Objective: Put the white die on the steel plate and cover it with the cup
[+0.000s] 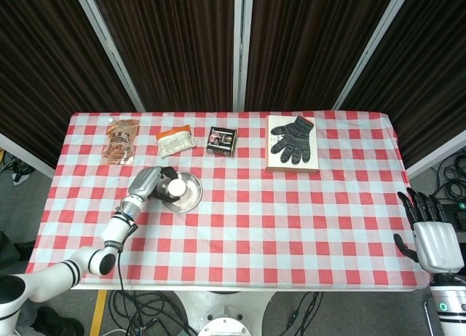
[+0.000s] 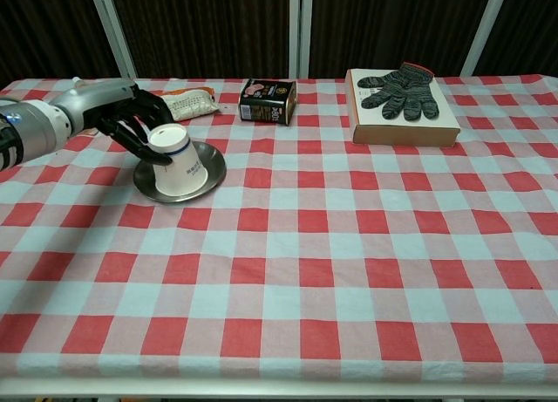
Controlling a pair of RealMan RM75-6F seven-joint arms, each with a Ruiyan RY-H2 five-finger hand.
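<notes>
A white paper cup (image 2: 180,163) stands upside down and tilted on the steel plate (image 2: 216,165), left of the table's middle. My left hand (image 2: 131,123) grips the cup's raised end from the left, its dark fingers wrapped around it. In the head view the left hand (image 1: 149,184) sits beside the cup (image 1: 175,188) on the plate (image 1: 195,194). No white die shows in either view. My right hand (image 1: 429,235) hangs off the table's right front corner with its fingers spread, holding nothing.
Behind the plate lie a black tin (image 2: 267,101) and a white snack packet (image 2: 187,103). An orange packet (image 1: 120,141) is at the far left. A striped glove (image 2: 399,81) rests on a cardboard box at the back right.
</notes>
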